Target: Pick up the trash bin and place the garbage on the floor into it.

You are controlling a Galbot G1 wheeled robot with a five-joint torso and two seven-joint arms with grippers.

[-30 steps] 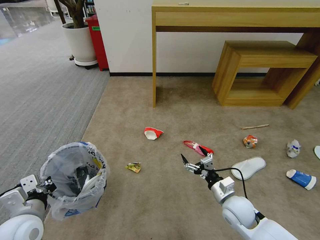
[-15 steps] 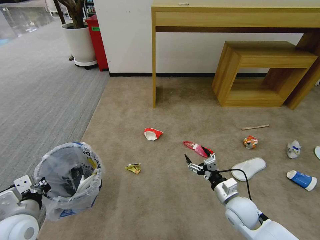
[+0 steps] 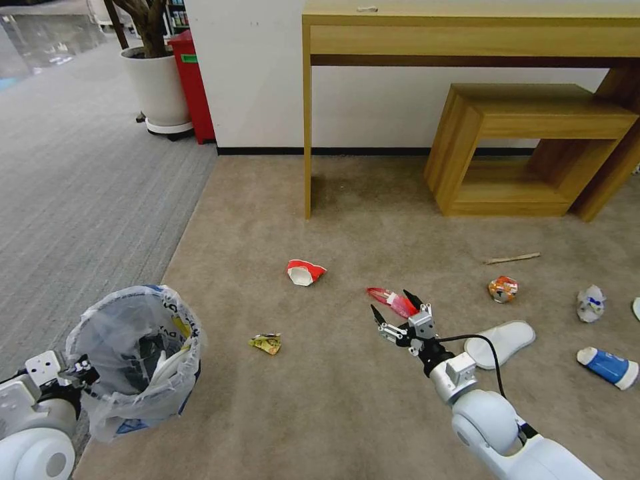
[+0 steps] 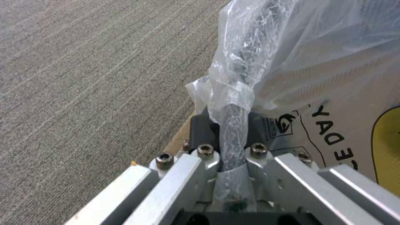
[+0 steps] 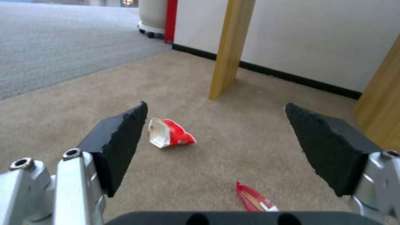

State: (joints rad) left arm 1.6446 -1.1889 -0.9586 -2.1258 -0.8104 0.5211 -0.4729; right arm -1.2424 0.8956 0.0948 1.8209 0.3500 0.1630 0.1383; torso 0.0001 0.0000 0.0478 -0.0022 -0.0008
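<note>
I have the trash bin clamped by its rim in my left end effector, lifted beside the robot's left side over the carpet edge; in the left wrist view the fingers pinch the bag-wrapped rim from both sides. The bag is clear plastic with blue print, and some litter already lies inside.

My right end effector hangs low over the carpet with its jaws spread wide and nothing between them. Just ahead of its tips lies a flat red wrapper, also seen near the pads in the right wrist view. Farther ahead and to its left sits a crumpled red-and-white cup. A yellow wrapper lies between the two end effectors. Right of the right end effector are a white slipper, a crushed orange can, a wooden stick, a crumpled white cup and a blue-and-white cup. The wooden desk stands well beyond.
</note>
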